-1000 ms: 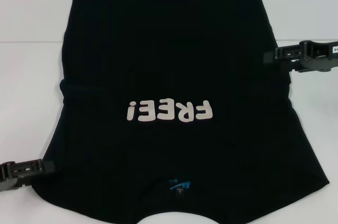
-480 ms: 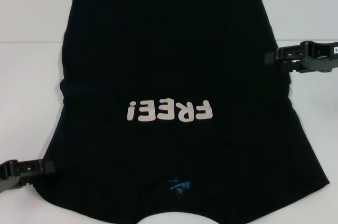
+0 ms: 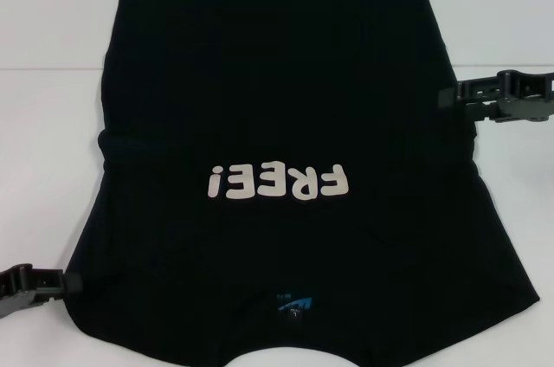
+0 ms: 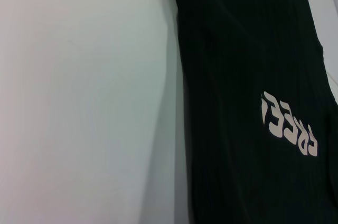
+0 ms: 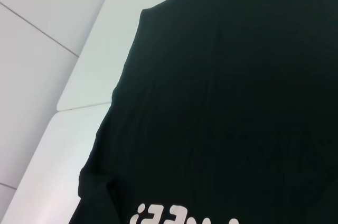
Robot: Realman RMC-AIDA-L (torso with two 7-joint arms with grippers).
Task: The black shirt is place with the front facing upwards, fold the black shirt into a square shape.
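Left gripper [image 3: 67, 281] at the black shirt [image 3: 286, 125] sleeve edge, right gripper [image 3: 443, 95] at opposite edge; finger state unclear. Wrist views: only cloth, white table [image 4: 79, 102].

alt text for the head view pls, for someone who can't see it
A black shirt lies flat on a white table, front up, with cream "FREE!" lettering. The left gripper sits at its near left edge, the right gripper at its right edge.
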